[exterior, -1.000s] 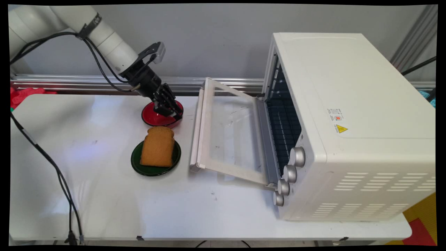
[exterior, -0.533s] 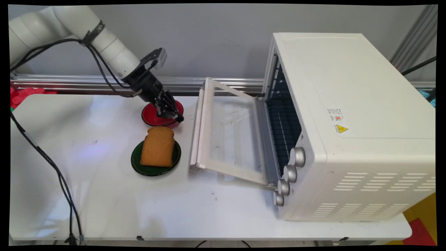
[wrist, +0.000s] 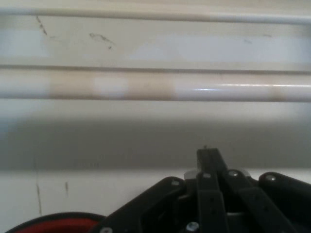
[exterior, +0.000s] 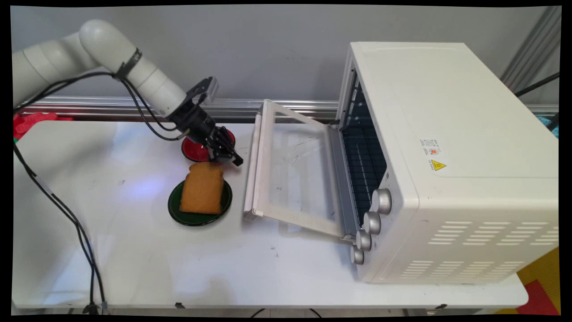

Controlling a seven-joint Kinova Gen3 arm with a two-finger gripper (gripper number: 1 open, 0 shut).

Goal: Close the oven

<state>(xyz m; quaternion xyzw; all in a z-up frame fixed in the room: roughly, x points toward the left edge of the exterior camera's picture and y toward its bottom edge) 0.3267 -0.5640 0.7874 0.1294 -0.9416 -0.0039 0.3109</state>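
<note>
Gripper (exterior: 233,157): shifted from red plate (exterior: 193,151) toward oven door (exterior: 292,172); fingers pressed together, empty. Toast (exterior: 202,188): light, crumbly; grip edges.

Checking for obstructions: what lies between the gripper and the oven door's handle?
Only bare white table, seen in both views. The gripper, fingers together, reaches past the red plate.

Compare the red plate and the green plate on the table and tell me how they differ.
The red plate is bare where it shows, while the green plate carries a slice of bread. The red plate lies farther back, toward the wall; the green plate lies nearer the camera. The gripper and its linkage cover part of the red plate; nothing covers the green plate but its bread. Both are small round plates lying flat on the white table, left of the oven door.
</note>
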